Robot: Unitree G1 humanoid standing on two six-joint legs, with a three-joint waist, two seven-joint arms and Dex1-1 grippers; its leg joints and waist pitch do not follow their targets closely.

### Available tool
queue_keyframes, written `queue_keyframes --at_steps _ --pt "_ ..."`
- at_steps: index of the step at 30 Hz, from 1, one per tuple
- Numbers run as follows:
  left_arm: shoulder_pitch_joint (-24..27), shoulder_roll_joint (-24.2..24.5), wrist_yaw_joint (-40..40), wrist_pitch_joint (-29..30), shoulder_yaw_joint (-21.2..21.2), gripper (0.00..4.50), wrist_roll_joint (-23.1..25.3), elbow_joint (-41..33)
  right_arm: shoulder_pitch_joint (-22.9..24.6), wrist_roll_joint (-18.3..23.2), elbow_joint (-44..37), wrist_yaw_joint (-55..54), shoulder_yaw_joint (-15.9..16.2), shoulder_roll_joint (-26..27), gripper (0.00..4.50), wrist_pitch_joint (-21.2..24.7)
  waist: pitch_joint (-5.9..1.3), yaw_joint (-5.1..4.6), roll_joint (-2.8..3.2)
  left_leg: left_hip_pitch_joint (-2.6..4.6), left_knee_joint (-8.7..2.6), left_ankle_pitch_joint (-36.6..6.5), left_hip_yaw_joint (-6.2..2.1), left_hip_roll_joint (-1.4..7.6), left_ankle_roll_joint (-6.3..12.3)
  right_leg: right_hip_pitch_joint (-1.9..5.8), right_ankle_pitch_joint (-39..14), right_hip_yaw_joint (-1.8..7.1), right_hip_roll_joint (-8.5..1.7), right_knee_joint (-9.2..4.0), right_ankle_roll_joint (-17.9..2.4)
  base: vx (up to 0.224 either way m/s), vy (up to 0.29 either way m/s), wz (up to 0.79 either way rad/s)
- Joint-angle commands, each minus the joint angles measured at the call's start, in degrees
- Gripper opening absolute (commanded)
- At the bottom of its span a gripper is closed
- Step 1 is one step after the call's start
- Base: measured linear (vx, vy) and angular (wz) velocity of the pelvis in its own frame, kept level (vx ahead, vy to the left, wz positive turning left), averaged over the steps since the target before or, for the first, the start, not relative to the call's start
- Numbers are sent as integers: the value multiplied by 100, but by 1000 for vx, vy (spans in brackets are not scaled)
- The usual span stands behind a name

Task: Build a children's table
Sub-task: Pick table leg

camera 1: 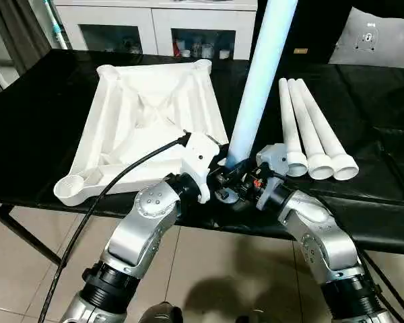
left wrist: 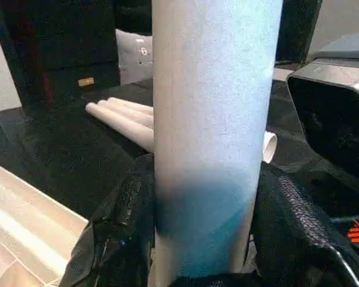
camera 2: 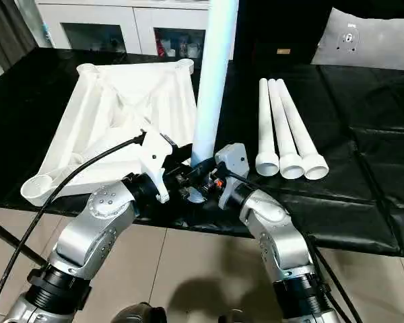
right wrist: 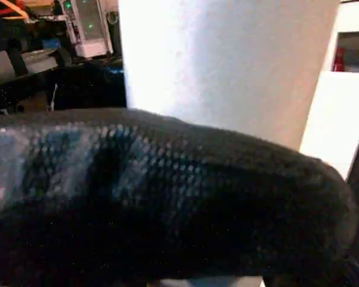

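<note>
A white cabinet with glass doors (camera 1: 155, 30) is seen behind the black-covered worktable (camera 1: 40, 121), and a pale cushion (camera 1: 384, 37) lies at its far right corner. The upturned white table top (camera 1: 148, 128) rests on the left of the worktable, X-ribbed underside up, its round corner sockets showing. Three spare white legs (camera 1: 310, 131) are laid side by side on the right, touching one another. Between them, a fourth leg (camera 1: 259, 81) is held nearly upright at the table's near edge, just beside the top's near right corner. The left gripper (left wrist: 206, 239) is closed on the leg's lower end, one black finger (left wrist: 128, 215) pressed to either side. The right gripper (camera 1: 250, 180) clamps the same end from the opposite side. A black cable (camera 1: 108, 188) runs over the left forearm.
</note>
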Motion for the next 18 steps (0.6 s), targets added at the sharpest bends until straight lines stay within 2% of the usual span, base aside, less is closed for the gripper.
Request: queue_keyframes --at_steps 1,4,5,8,9,10,12,18 --pt "-3 52 111 105 297 195 79 109 -42 10 -76 46 -63 -28 191 -133 -493 -9 -51 138 -424 -1230 -225 516 297 257 -1333 345 -564 -535 -1122 0 0 0" --pt "-76 28 224 205 357 195 94 165 -60 9 -84 30 -73 -50 191 -22 -492 -8 -53 143 -423 -1213 -222 516 304 256 -1287 347 -563 -532 -1130 0 0 0" --pt "-91 20 253 226 379 195 89 170 -63 14 -91 26 -77 -57 247 14 -489 -9 -53 142 -424 -1217 -224 517 307 257 -1287 346 -565 -532 -1135 0 0 0" --pt "-232 12 365 364 516 195 42 194 -98 161 -151 205 -99 -108 267 186 -490 -9 -62 136 -408 -1182 -215 504 331 267 -1266 346 -566 -529 -1157 0 0 0" --pt "-250 17 379 386 540 195 37 187 -99 182 -162 238 -101 -114 267 192 -492 -7 -48 138 -405 -1203 -222 499 335 267 -1298 338 -559 -530 -1136 0 0 0" --pt "-331 46 366 474 626 194 -32 175 -127 239 -192 334 -119 -171 295 242 -494 -10 -58 145 -400 -1209 -218 496 335 270 -1332 335 -561 -539 -1126 0 0 0" --pt "-376 62 342 504 670 193 -77 171 -143 262 -209 389 -129 -214 307 266 -495 -16 -66 130 -401 -1137 -222 494 350 281 -1307 330 -557 -532 -1114 0 0 0" --pt "-578 150 -27 750 1022 193 -571 131 -169 543 -431 853 -257 -607 355 597 -505 16 -61 153 -392 -1189 -220 503 361 267 -1362 324 -559 -531 -1162 0 0 0"
